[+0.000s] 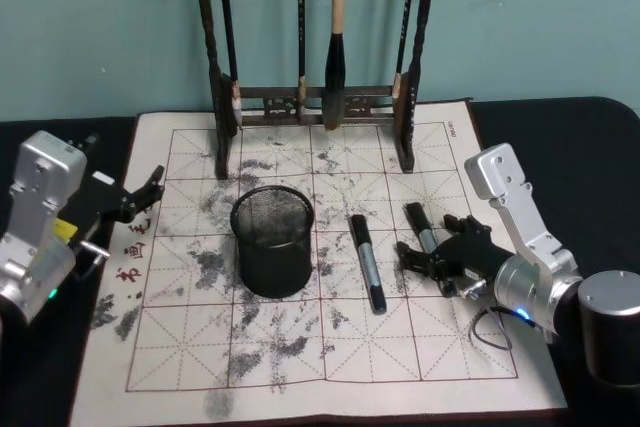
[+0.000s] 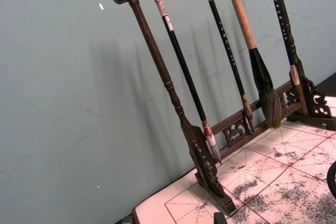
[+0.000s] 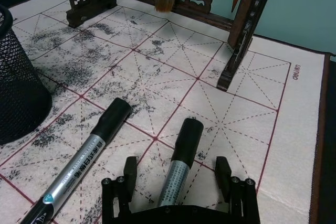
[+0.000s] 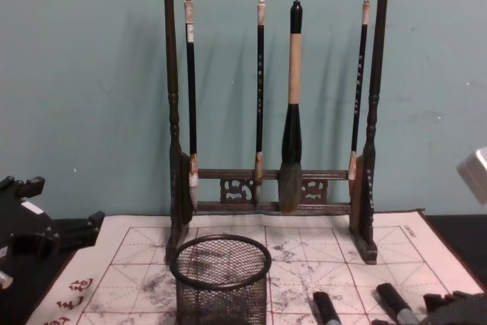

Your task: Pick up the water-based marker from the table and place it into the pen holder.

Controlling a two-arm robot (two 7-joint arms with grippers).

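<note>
Right hand [image 3: 176,167], wide open and empty, straddles the near end of a silver-barrelled, black-capped marker [image 3: 187,139] on the cream mat [image 1: 452,345], right of the black wire-mesh pen holder [image 1: 272,269]; left hand [image 1: 142,192] at far left.

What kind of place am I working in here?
Likely a calligraphy desk: an ink-stained grid mat, a wooden rack hung with brushes, a mesh pen holder. The right gripper, open, straddles a marker; the left gripper idles by the mat's left edge.
</note>
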